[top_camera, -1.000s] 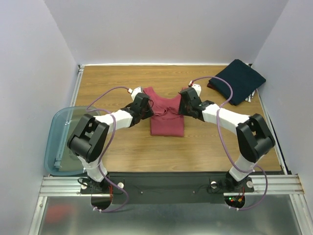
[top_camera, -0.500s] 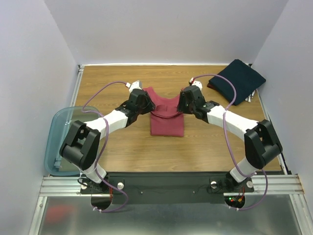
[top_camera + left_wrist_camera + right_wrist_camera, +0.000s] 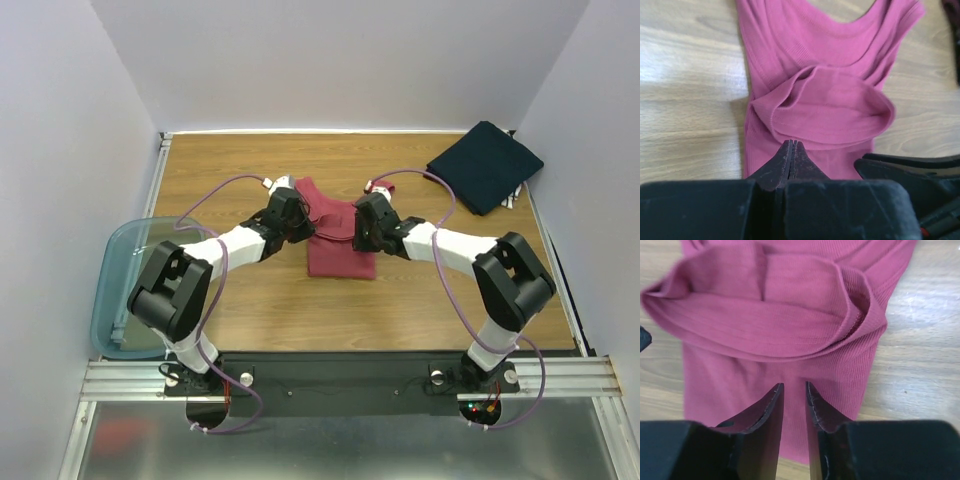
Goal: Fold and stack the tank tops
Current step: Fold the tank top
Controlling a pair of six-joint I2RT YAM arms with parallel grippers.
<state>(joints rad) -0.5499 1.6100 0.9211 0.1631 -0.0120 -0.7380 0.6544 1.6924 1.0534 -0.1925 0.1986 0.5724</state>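
mid-fold on maroon tank top [image 3: 340, 245], centre frame, with left hand [image 3: 791, 150] pressed together at hem, right hand [image 3: 792, 400] slightly spread. next: likely close right, lift evenly.

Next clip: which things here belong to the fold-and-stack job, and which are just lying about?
Part of the job:
- maroon tank top, mid-table, partly folded, between the two arms
- navy tank top, folded, in the far right corner

Just lying about:
- teal plastic bin, at the table's left edge
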